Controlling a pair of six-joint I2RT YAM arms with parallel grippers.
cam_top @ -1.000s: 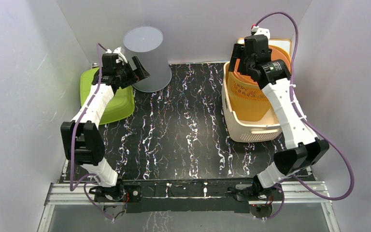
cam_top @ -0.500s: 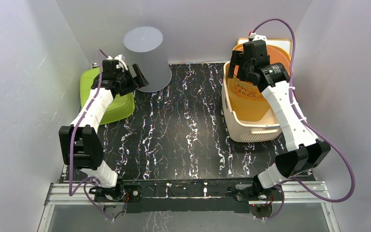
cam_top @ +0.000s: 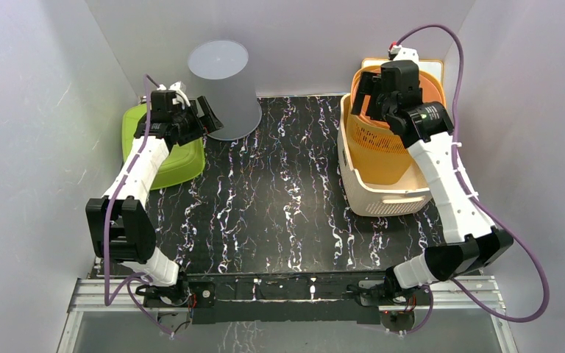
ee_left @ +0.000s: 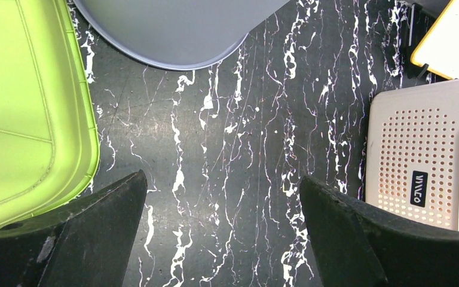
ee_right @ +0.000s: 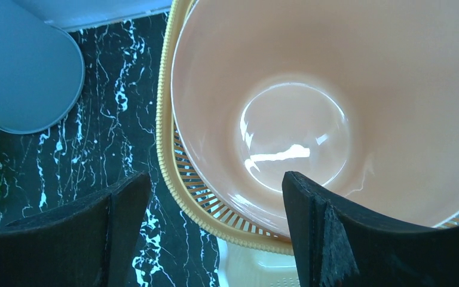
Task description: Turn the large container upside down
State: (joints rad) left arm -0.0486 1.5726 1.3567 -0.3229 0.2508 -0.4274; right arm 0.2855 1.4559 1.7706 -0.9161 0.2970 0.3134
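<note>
The large grey container (cam_top: 224,88) stands at the back of the table with its closed end up and its wide rim on the black mat. Its rim also shows at the top of the left wrist view (ee_left: 173,30) and at the left of the right wrist view (ee_right: 24,66). My left gripper (cam_top: 204,116) is open and empty just beside the container's lower left side, over bare mat (ee_left: 222,179). My right gripper (cam_top: 377,92) is open and empty, hovering above the rim of an orange bowl (ee_right: 334,89).
The orange bowl sits in a slotted yellow-orange colander (ee_right: 173,161), which stands in a white perforated basket (cam_top: 382,198) at the right. A lime green tray (cam_top: 176,158) lies at the left under my left arm. White walls close in the table.
My left gripper has drawn slightly back from the grey container. My right gripper has hardly moved over the orange bowl. The container has not moved.
</note>
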